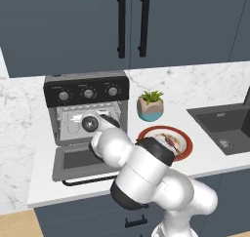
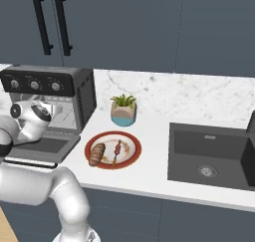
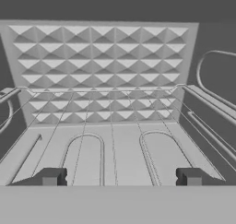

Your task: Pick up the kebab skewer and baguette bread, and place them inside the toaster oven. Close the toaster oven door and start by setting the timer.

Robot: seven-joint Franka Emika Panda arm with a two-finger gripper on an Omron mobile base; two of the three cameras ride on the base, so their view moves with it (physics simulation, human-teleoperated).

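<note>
The toaster oven [image 1: 87, 115] is standing at the left end of the worktop [image 2: 149, 179], against the marble backsplash. Its black top panel is carrying three round silver knobs [image 1: 88, 93]. The toaster oven door [image 1: 83, 163] is lying folded down flat toward the front edge of the worktop, with its black bar handle [image 1: 88, 181] stopping just short of that edge.

The white arm is reaching across the lowered door and into the oven opening. In the hand view, the gripper [image 3: 121, 177] is pointing into the grey cavity, and the wire rack [image 3: 110, 140] is running beneath it toward the embossed back wall [image 3: 101, 71]. The two fingertips [image 3: 51, 177] are standing wide apart, and nothing is sitting between them.

A round red-rimmed plate [image 2: 134, 151] is resting near the front edge of the worktop, just right of the oven door. The baguette bread [image 2: 97, 154] is lying on the left part of this plate. The kebab skewer [image 2: 117, 150] is lying beside it toward the plate's middle, close to the bread; whether they are touching cannot be told.

A small potted plant [image 2: 123, 110] is standing behind the plate, near the backsplash. A dark sink [image 2: 209, 156] is sitting recessed in the right end of the worktop. Dark blue cabinets [image 1: 132, 21] with black bar handles are hanging above the oven.
</note>
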